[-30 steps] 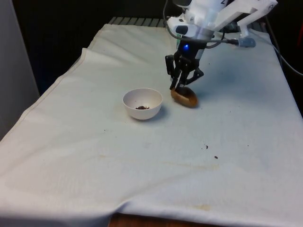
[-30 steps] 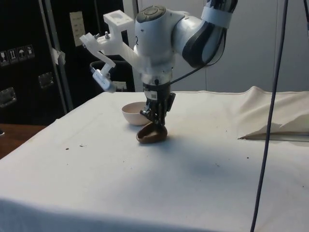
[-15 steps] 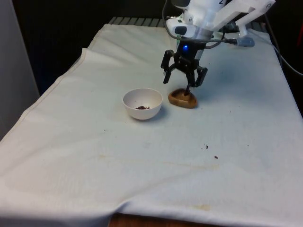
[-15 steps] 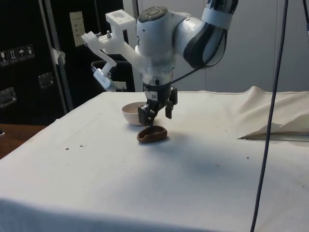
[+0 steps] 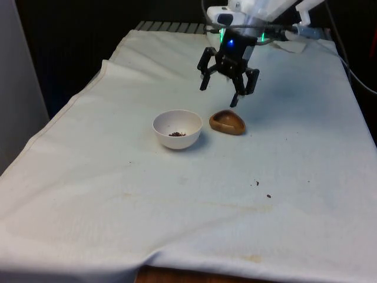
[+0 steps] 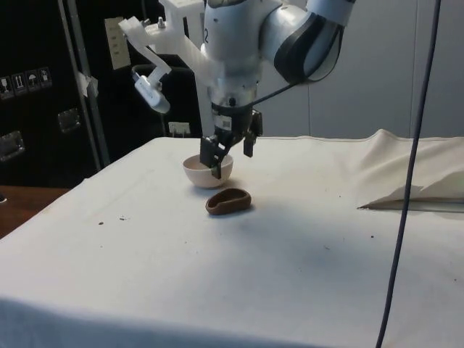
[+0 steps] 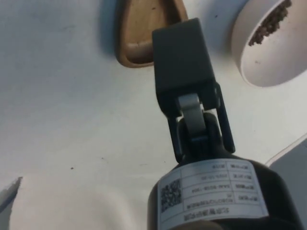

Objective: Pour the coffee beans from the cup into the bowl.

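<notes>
black gripper (image 5: pixel 228 82) fingers are seen spread wide and empty in the front view, held in the air above the table and clear of everything; just below it, slightly toward the front view's right, a brown wooden cup (image 5: pixel 227 122) is set on the white cloth (image 5: pixel 177 212), and just beside the cup, on the front view's left, a white bowl (image 5: pixel 177 129) is placed with a small heap of dark coffee beans (image 5: pixel 177 134) in its bottom; two stray dark specks (image 5: pixel 262 189) are scattered on the cloth nearer the camera. from the side view the gripper (image 6: pixel 232 148) is shown raised above the cup (image 6: pixel 228 201), its fingers apart and nothing between them, while the bowl (image 6: pixel 207 171) is partly covered behind the near finger and the cloth (image 6: pixel 217 290) is spread under both. by the wrist view one dark finger (image 7: pixel 182 67) is shown over the cup (image 7: pixel 139 33), which appears bare inside, and the bowl (image 7: pixel 268 48) is seen off to one side with beans (image 7: pixel 269 22) gathered against its inner wall, both resting on the cloth (image 7: pixel 62 124)
</notes>
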